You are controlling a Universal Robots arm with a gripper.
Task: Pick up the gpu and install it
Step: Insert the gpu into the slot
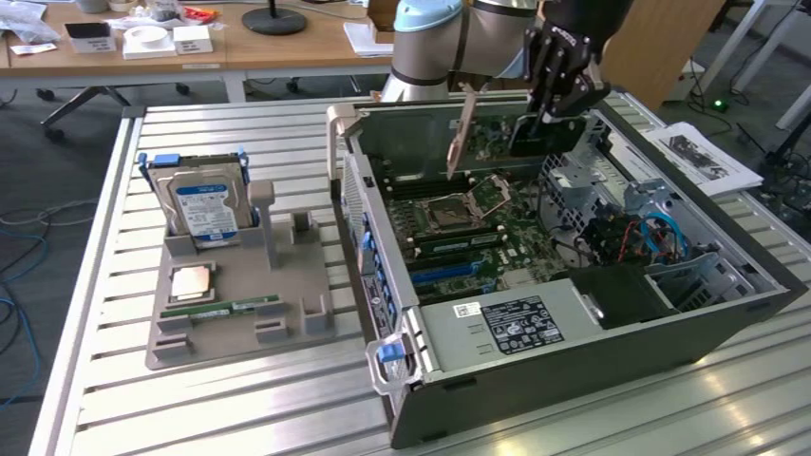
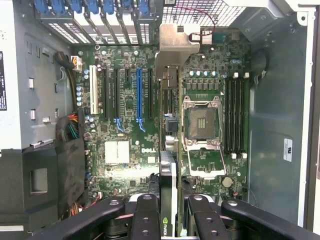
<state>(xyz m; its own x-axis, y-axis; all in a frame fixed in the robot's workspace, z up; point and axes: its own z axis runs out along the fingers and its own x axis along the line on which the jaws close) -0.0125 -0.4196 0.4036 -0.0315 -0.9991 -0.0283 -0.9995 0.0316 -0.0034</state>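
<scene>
The gpu (image 1: 514, 133) hangs on edge above the open computer case (image 1: 709, 332), its pale metal bracket strip (image 1: 459, 133) pointing down towards the motherboard (image 1: 495, 228). My gripper (image 1: 557, 109) is shut on the card's upper edge. In the wrist view the gpu (image 2: 169, 165) appears edge-on between the black fingers (image 2: 146, 215), with its bracket (image 2: 175, 47) towards the case's rear slot openings. The card hovers between the blue expansion slot (image 2: 139, 97) and the CPU socket (image 2: 202, 122), clear of the board.
A grey fixture tray (image 1: 228, 332) on the exterior view's left holds a silver hard drive (image 1: 205, 209), a CPU (image 1: 190, 282) and a memory stick (image 1: 228, 309). Cables (image 1: 652, 237) and drive bays crowd the case's right side. Papers (image 1: 704, 157) lie beyond it.
</scene>
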